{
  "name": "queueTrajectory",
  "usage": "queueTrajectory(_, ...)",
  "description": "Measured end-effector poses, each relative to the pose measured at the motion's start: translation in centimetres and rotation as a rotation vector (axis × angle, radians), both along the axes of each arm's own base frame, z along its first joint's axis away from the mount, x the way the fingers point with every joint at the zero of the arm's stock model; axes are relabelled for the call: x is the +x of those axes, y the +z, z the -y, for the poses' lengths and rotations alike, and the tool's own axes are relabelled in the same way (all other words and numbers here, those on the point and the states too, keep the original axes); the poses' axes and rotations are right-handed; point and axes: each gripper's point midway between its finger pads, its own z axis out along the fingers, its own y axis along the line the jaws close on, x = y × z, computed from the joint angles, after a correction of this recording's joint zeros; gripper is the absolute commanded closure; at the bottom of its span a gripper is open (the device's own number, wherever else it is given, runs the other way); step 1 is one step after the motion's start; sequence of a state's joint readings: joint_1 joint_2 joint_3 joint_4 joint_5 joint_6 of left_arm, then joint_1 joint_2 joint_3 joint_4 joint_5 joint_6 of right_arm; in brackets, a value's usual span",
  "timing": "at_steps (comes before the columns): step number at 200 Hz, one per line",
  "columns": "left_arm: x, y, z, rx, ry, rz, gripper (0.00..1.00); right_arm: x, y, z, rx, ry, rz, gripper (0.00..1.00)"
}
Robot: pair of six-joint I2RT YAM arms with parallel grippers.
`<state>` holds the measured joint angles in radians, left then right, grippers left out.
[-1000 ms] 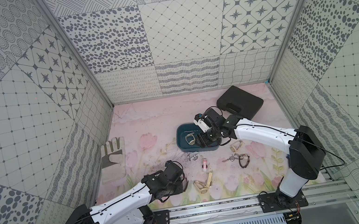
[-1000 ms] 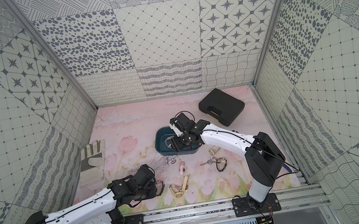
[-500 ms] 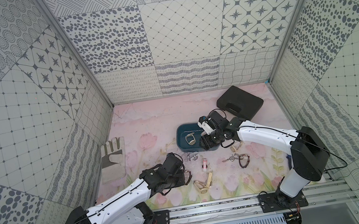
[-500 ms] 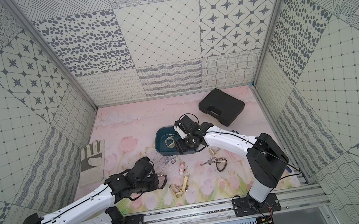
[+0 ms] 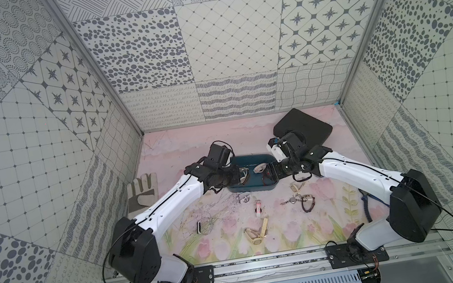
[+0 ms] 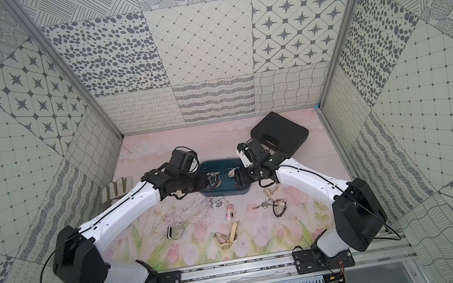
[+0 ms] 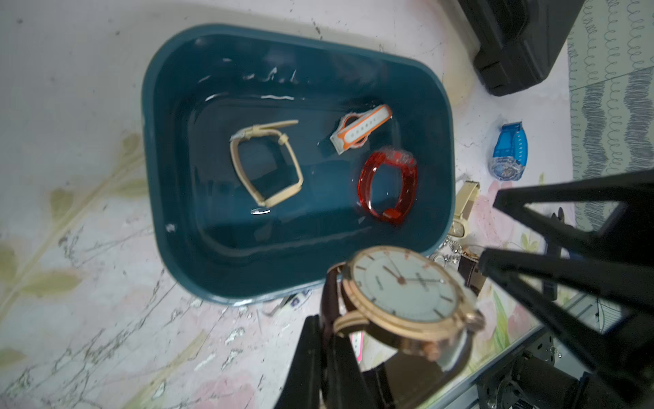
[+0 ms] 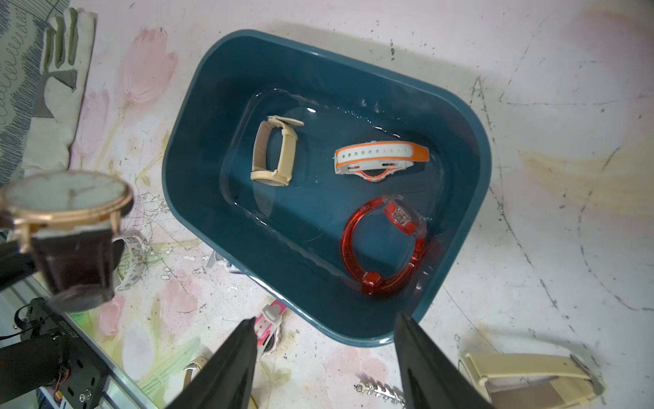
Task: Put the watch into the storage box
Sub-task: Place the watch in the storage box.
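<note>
In both top views my left claw (image 5: pixel 241 175) and right claw (image 5: pixel 267 172) face each other over the storage box (image 5: pixel 253 189); my load is a speck. Left wrist: I'm clamped on the watch (image 7: pixel 403 295), dial upward (over the box's rim, not inside). Right wrist alone shows its strap hanging down; right claw apart, empty.

Red watch (image 8: pixel 401 216) inside the storage box (image 8: pixel 194 148)
</note>
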<state>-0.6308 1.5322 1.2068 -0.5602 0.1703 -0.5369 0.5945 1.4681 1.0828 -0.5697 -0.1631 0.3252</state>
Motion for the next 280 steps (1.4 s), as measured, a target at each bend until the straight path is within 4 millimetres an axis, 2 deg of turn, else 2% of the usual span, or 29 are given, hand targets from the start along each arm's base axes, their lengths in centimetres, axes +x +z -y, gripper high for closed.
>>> queueTrajectory(34,4.2,-1.3,3.1,0.023,-0.066,-0.003,1.00,-0.1,-1.0,0.9,0.002,-0.017,-0.023,0.34)
queueTrajectory(51,5.4,-2.5,4.2,0.040,-0.095,-0.015,1.00,-0.2,-1.3,1.6,0.001,-0.031,-0.030,0.34)
queueTrajectory(68,5.8,-4.0,4.8,0.065,-0.121,-0.038,1.00,-0.3,-1.2,2.2,0.006,-0.043,-0.027,0.34)
queueTrajectory(101,5.5,-6.5,5.0,0.112,-0.158,-0.083,1.00,-0.2,-0.5,2.8,0.021,-0.054,-0.012,0.34)
queueTrajectory(127,4.9,-7.7,4.9,0.144,-0.184,-0.106,1.00,-0.1,-0.3,2.9,0.028,-0.056,-0.006,0.34)
queueTrajectory(180,3.7,-9.3,4.6,0.195,-0.220,-0.136,1.00,-0.2,-0.5,2.9,0.029,-0.055,-0.010,0.34)
queueTrajectory(280,3.0,-12.0,3.1,0.315,-0.248,-0.163,1.00,-0.4,-0.7,2.7,0.037,-0.047,-0.016,0.34)
